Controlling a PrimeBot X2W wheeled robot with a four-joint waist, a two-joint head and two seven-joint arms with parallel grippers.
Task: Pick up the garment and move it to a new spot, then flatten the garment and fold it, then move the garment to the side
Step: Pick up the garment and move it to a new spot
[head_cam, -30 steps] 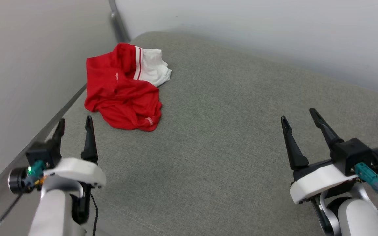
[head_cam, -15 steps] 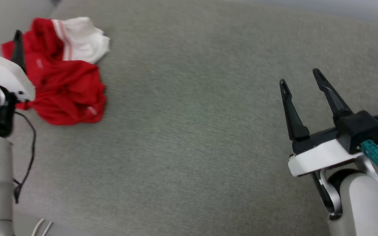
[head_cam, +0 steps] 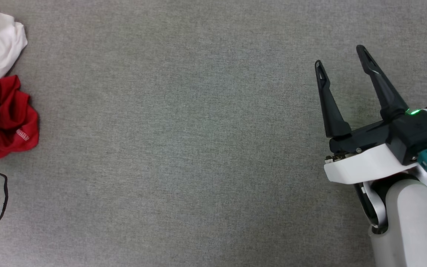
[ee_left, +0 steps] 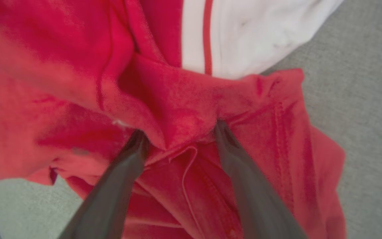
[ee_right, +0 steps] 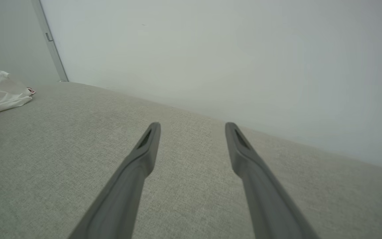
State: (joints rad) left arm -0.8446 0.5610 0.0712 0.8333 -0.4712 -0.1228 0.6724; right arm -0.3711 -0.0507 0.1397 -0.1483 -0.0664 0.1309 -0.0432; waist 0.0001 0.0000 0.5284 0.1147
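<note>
Straddling a fold of the red jersey (ee_left: 61, 83) at nine o'clock, left gripper (ee_left: 181, 131) spread wide; right gripper (head_cam: 340, 56), spread and empty, hovers at three, open grey upholstery (head_cam: 184, 129) between.

Bare indoor test space, grey fabric-covered surface (head_cam: 198, 129), plain pale walls (ee_right: 211, 49)

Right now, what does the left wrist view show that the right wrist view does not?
Left wrist view: the left hand, open, its fingertips tucked into red folds of the garment, seen close up. Right wrist view: the right hand, open and empty above the grey fabric surface, with a pale wall behind. Both: the garment and the grey fabric surface.
</note>
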